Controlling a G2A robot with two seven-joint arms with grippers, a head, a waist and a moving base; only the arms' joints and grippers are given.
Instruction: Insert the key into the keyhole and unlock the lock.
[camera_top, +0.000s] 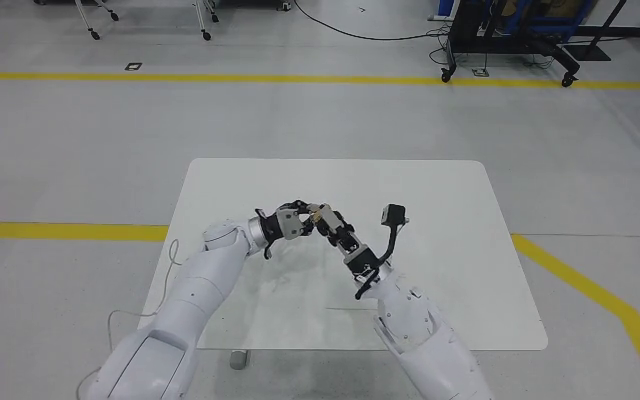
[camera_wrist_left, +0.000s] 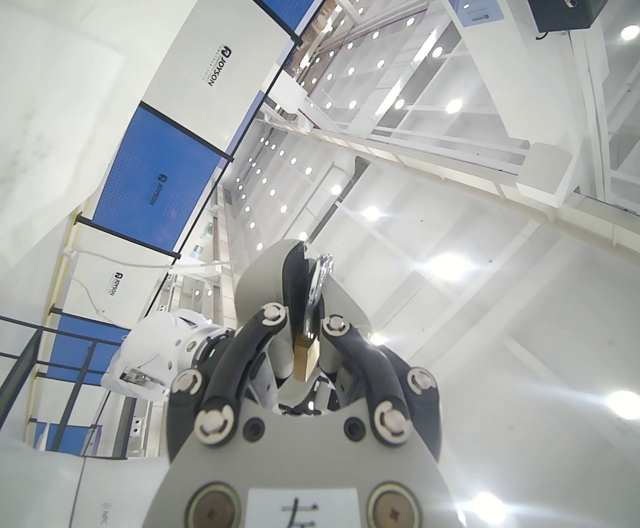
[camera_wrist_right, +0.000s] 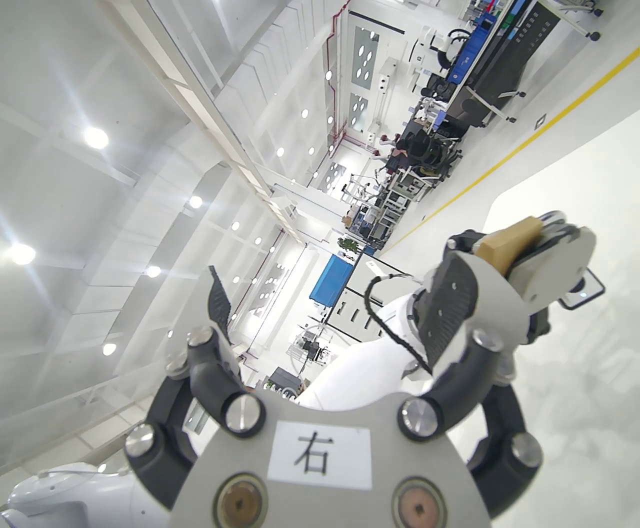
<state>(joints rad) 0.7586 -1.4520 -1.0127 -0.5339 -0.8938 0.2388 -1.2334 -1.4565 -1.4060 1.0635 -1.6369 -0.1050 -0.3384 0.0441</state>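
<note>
The left pincer is clamped on the brass lock. The lock's body sits deep between the fingers and its silver shackle is pinched at the pads. The lock is held in the air above the middle of the white worktop. The right pincer meets it there with its jaws spread wide apart and nothing between them. One ribbed finger is just beside the left pincer, and I cannot tell whether they touch.
</note>
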